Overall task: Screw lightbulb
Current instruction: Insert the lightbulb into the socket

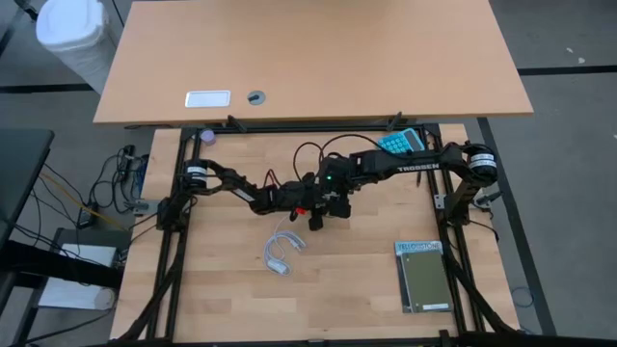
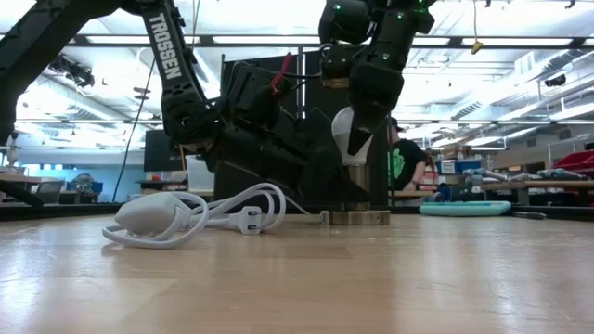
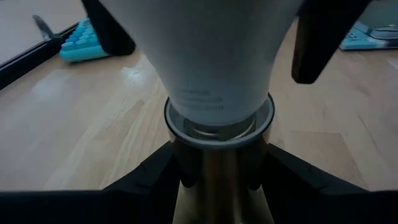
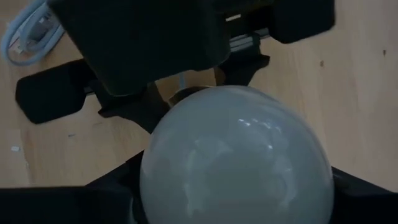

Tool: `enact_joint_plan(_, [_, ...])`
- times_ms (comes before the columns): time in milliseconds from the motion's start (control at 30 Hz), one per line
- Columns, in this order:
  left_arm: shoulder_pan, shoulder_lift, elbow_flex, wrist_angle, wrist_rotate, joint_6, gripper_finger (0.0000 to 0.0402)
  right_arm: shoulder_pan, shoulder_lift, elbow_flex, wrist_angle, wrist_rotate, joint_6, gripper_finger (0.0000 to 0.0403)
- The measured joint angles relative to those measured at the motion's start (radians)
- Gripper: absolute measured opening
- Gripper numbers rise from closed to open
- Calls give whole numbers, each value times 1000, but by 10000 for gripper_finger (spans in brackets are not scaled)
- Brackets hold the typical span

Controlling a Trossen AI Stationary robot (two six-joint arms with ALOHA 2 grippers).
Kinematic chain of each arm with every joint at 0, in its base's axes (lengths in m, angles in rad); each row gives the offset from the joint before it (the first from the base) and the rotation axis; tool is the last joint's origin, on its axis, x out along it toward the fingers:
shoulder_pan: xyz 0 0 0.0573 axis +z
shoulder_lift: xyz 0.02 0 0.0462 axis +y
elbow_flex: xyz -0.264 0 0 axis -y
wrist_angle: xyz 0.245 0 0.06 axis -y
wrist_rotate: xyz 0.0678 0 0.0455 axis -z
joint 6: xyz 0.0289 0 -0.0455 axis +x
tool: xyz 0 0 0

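The right gripper (image 1: 333, 198) sits near the table's middle in the high view, over the socket, and the left gripper (image 1: 307, 204) meets it there from the left edge's side. A cable (image 1: 284, 251) lies toward the near edge, a calculator (image 1: 400, 142) by the far edge, a notebook (image 1: 423, 276) toward the near right corner.

In the low view the right gripper (image 2: 364, 121) comes down from above and pinches the bulb (image 2: 351, 134), which stands upright in the socket (image 2: 358, 195) on the table (image 2: 297, 278). The left gripper is the dark mass clamped at the socket's side.

The left wrist view shows the bulb's neck (image 3: 217, 81) seated in the socket's collar (image 3: 219, 124), with that arm's own fingers pressed against the socket stem on both sides.

The right wrist view shows the bulb's dome (image 4: 236, 162) between that arm's fingers, touching them on each side.

Risks, as I judge them: a tilted bulb could cross-thread; too light a pinch would slip on the smooth glass; if the left gripper's hold loosens, the socket would turn with the bulb.
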Motion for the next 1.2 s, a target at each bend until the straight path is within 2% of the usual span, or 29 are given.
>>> enact_joint_plan(233, [-11,0,0,-3,-107,-70,195,23,0,0,-18,108,163,261])
enact_joint_plan(633, [-67,2,-1,-4,-383,-106,195,25,2,0,47,140,324,260])
enact_joint_plan(800, [-85,2,-1,1,-444,-106,195,24,3,-1,76,137,341,261])
enact_joint_plan(1200, [-108,2,-1,7,-491,-127,195,18,3,-11,82,156,282,261])
